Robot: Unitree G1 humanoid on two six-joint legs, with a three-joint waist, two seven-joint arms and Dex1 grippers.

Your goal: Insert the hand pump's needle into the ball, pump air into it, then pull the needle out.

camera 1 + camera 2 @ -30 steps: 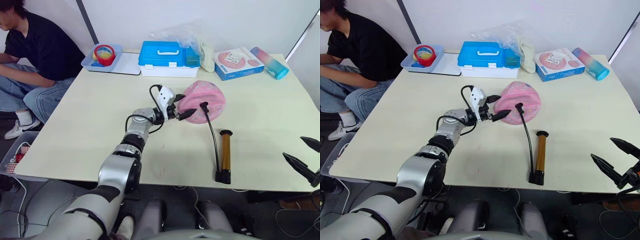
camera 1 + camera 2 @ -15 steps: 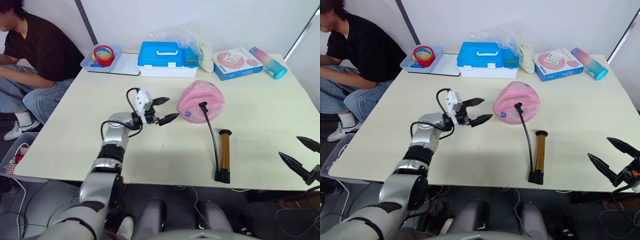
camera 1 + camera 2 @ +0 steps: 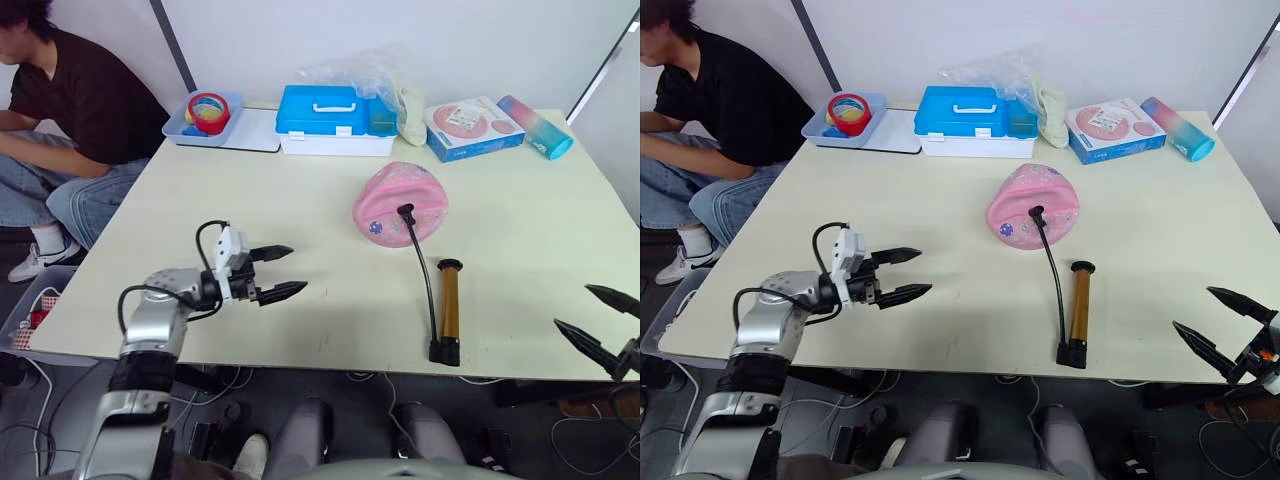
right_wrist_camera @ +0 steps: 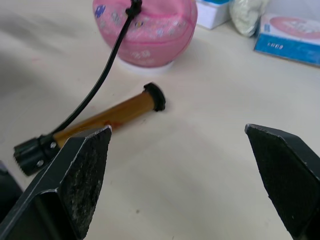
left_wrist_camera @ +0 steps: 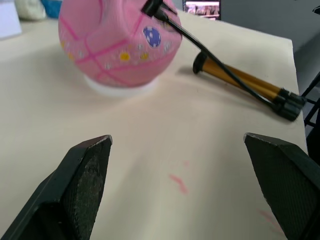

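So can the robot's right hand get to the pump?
Probably yes. The right gripper hangs open above the table's front right part, and only bare table lies between it and the pump.

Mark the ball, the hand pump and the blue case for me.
ball (image 3: 395, 195), left eye view, on its pink top surface.
hand pump (image 3: 451, 305), left eye view, on the middle of its bronze cylinder.
blue case (image 3: 970, 108), right eye view, on its lid below the white handle.

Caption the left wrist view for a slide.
Open left gripper faces the dented pink ball, hose fitting plugged in, hand pump lying beside it.
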